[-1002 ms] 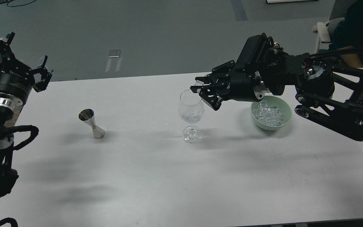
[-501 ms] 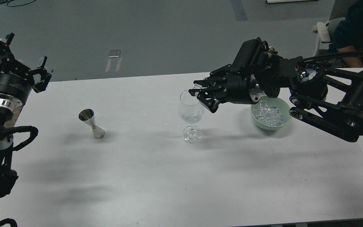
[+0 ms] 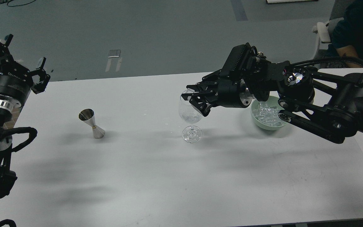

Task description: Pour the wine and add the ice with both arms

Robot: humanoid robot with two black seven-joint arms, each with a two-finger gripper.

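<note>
A clear stemmed glass stands at the table's middle, with a little ice in its bowl. My right gripper is right over the glass's right rim, fingers close together on a small pale ice cube. A pale green bowl full of ice sits to the right, partly hidden under my right arm. My left gripper is open and empty, raised at the table's far left edge, well away from the glass.
A steel jigger stands tilted on the white table, left of the glass. A seated person and a chair are at the back right, behind my right arm.
My right arm has moved left and slightly down, keeping its gripper at the glass's rim. The left arm has barely moved.
</note>
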